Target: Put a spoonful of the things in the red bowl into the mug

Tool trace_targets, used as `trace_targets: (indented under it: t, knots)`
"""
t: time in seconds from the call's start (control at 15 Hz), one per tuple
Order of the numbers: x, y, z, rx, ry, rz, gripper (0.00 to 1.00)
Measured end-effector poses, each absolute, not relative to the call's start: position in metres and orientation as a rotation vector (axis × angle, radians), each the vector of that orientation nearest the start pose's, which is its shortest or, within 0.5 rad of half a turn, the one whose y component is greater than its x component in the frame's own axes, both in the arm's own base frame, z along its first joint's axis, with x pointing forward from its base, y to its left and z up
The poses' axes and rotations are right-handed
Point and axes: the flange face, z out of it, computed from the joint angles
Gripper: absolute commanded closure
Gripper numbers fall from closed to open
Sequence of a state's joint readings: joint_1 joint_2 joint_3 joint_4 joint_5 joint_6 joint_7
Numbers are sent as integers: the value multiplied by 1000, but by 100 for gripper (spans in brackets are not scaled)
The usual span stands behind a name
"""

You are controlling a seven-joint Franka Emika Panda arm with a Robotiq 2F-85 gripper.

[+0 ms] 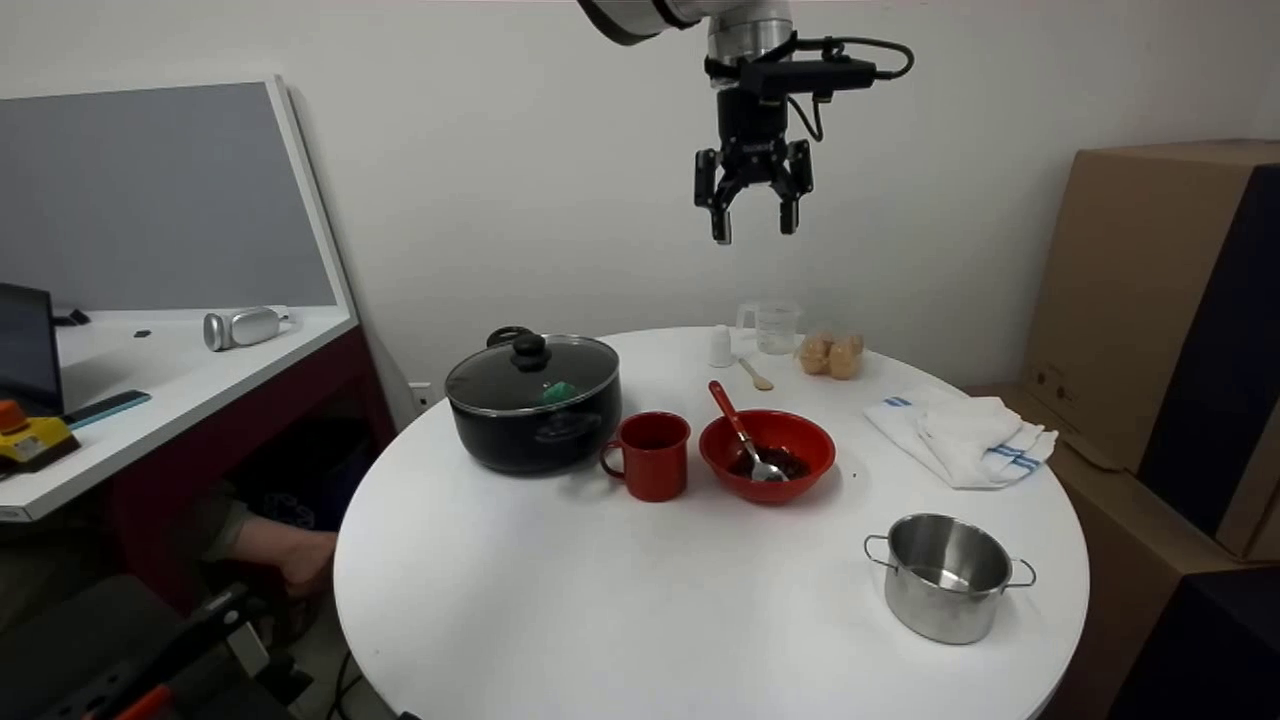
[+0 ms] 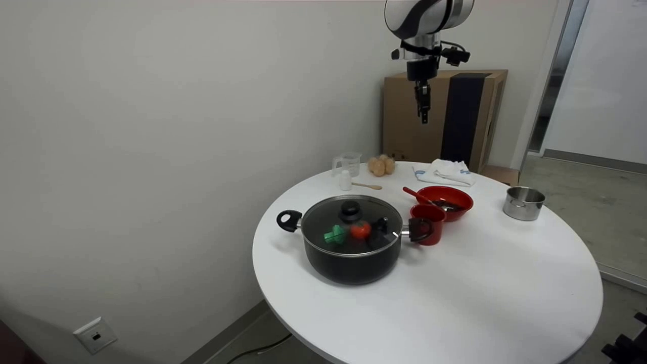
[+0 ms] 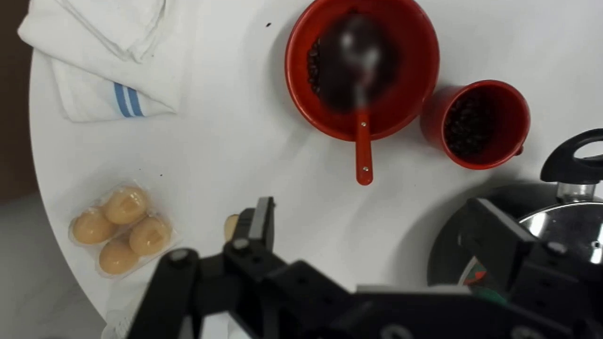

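I have the gripper (image 1: 755, 237) high up, jaws spread wide. Dark bits (image 3: 467, 125) lie in the mug (image 1: 658, 475) and, around the spoon (image 1: 731, 415), in the red bowl (image 1: 785, 430) just beside it; in an exterior view I see broad open table (image 1: 560, 600) in front of both, the steel pot (image 1: 940, 610) near its edge.

Lying in a wide, shallow, glossy red round bowl (image 3: 414, 61): small, shiny, nearly black bits (image 3: 313, 70). Standing upright just beside the bowl, with handle away: small red cylindrical mug (image 1: 656, 465), containing more such bits (image 3: 468, 125).
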State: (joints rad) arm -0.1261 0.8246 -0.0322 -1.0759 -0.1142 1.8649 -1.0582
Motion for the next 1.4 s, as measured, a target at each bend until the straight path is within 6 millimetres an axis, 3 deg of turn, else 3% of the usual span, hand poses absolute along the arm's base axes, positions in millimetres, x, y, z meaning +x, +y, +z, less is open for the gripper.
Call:
trace_targets:
  t: [0.33,0.67,1.4]
  knots:
    - [780,-113,299,-2904,-1485,145,0]
    - [788,-99,265,-2895,-1419,225,0]
    - [784,-91,244,-2859,-1369,313,0]
